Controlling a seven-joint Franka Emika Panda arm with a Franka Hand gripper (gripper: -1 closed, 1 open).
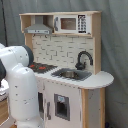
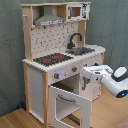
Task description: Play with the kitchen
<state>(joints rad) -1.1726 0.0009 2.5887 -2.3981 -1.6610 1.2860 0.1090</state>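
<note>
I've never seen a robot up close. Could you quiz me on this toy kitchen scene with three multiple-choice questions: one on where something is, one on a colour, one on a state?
1. Where is the microwave?
A. upper shelf
B. under the sink
C. on the floor

2. What colour is the faucet?
A. white
B. black
C. yellow

3. How is the oven door?
A. shut
B. removed
C. swung open

Key: 1 A, it sits beside the hood. 2 B, it shows dark in both exterior views. 3 C, in the second exterior view it hangs open beside the robot arm.
</note>
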